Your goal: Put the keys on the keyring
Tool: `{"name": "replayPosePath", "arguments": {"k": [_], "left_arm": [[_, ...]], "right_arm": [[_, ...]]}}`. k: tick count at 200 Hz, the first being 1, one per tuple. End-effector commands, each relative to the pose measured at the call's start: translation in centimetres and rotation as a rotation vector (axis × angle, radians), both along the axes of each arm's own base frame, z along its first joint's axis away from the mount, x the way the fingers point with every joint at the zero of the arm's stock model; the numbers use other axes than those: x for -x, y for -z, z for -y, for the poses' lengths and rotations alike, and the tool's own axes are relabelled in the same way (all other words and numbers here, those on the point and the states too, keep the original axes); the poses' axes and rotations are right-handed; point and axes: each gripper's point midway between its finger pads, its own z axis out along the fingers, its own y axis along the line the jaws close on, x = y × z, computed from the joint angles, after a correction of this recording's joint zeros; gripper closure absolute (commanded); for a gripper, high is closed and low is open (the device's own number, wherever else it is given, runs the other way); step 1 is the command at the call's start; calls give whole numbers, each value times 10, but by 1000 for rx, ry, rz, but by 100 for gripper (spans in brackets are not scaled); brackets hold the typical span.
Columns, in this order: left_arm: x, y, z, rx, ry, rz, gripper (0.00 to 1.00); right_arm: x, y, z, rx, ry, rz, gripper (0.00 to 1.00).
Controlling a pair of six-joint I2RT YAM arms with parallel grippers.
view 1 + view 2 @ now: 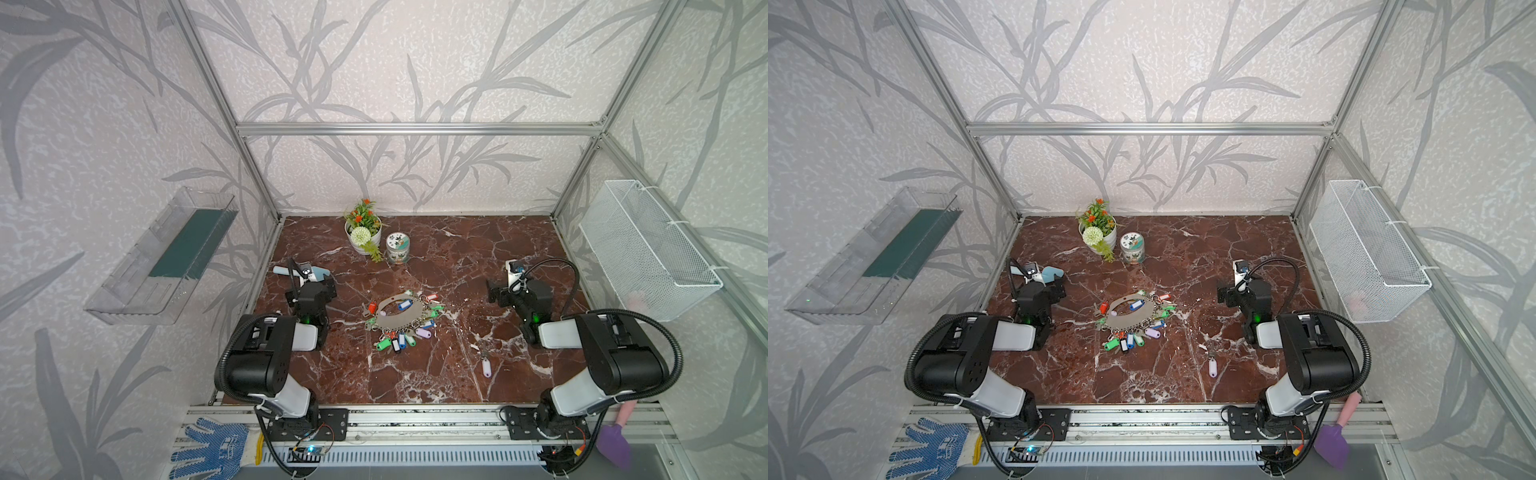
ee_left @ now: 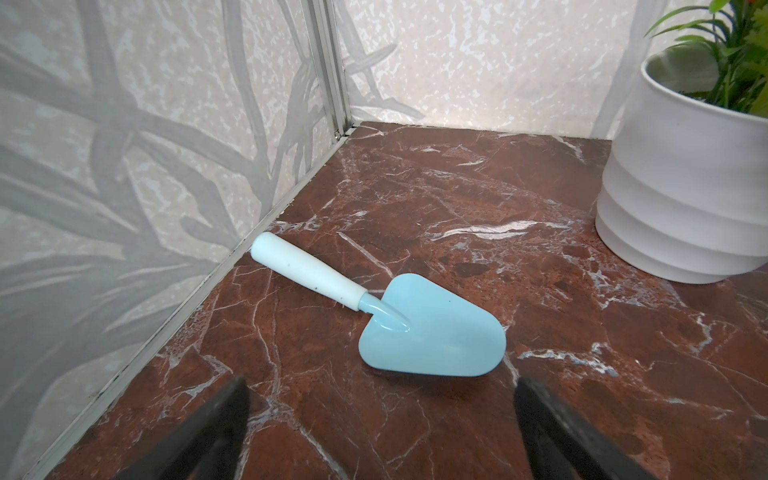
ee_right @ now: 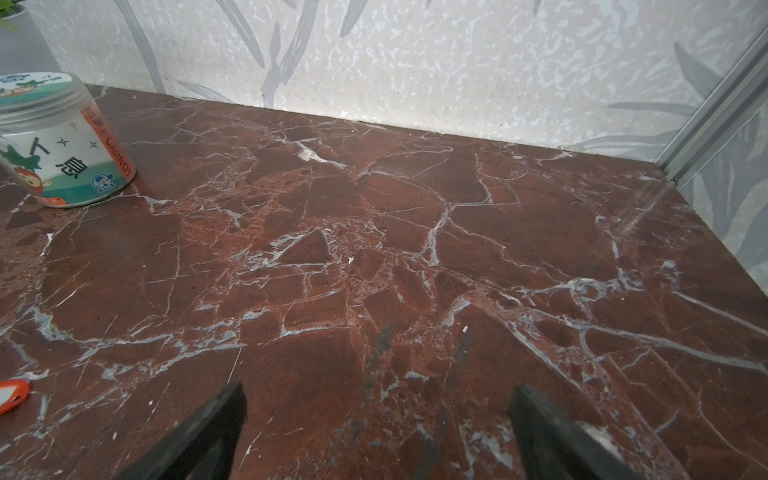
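Note:
In both top views the keyring [image 1: 394, 322] [image 1: 1124, 320], a grey oval plate edged with several coloured tags, lies mid-table. The keys [image 1: 486, 367] [image 1: 1212, 368], with a pale whitish-lilac tag, lie alone on the marble to its front right, closer to the right arm. My left gripper [image 1: 318, 289] [image 2: 380, 386] hovers open at the left, empty, in front of a light blue trowel [image 2: 432, 332]. Out to the right of the keyring, my right gripper [image 1: 503, 293] [image 3: 376, 395] is open and empty over bare marble. An orange tag [image 3: 12, 395] of the keyring shows at the right wrist view's edge.
A white plant pot [image 1: 365, 241] and a printed jar [image 1: 397, 248] stand at the back. A wire basket [image 1: 648, 249] hangs on the right wall and a clear tray [image 1: 162, 257] on the left wall. Aluminium frame posts bound the table.

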Motion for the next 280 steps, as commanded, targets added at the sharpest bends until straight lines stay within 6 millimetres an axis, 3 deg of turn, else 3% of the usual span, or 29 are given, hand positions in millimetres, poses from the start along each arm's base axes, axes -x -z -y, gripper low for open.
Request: {"name": "replayPosePath", "arguments": {"k": [1,20,35,47,65,80,97,117,126,138,174,192,224,243,264,280], "left_arm": [[-3,-6,-2,12,-6,27,1],[5,-12,-6,6,-52,47,1],[3,-15,10,-25,55,51,1],[5,-17,11,-37,52,67,1],[5,-18,11,-37,51,74,1],[7,-21,10,-43,47,83,1],[17,-45,-8,-33,-82,78,1],[32,-76,-24,60,-212,80,1],[34,-78,-21,113,-214,80,1],[36,-76,-15,221,-214,83,1],[65,-61,-8,576,-385,13,1],[61,-64,18,751,-267,-2,1],[57,-92,65,894,-9,-32,1],[63,-107,101,964,191,-104,1],[79,-114,140,1039,402,-211,7],[96,-121,163,1041,545,-321,7]], "right_arm": [[-2,-6,-2,5,-13,27,1],[-2,-6,-2,5,-13,30,1],[-2,-6,-2,5,-13,27,1],[-2,-6,-2,4,-11,26,1],[-4,-7,12,-9,64,21,1],[7,-27,20,-14,110,74,1],[12,-50,24,-16,135,82,1],[14,-70,48,-130,319,31,1],[17,-74,64,-240,458,17,1],[28,-67,82,-398,637,-31,1],[44,-86,93,-640,608,-11,1],[49,-97,100,-773,591,72,1],[57,-102,92,-744,577,-23,1],[69,-107,74,-741,501,-89,1],[86,-111,54,-598,473,-154,1],[93,-117,21,-488,330,-180,1]]}}
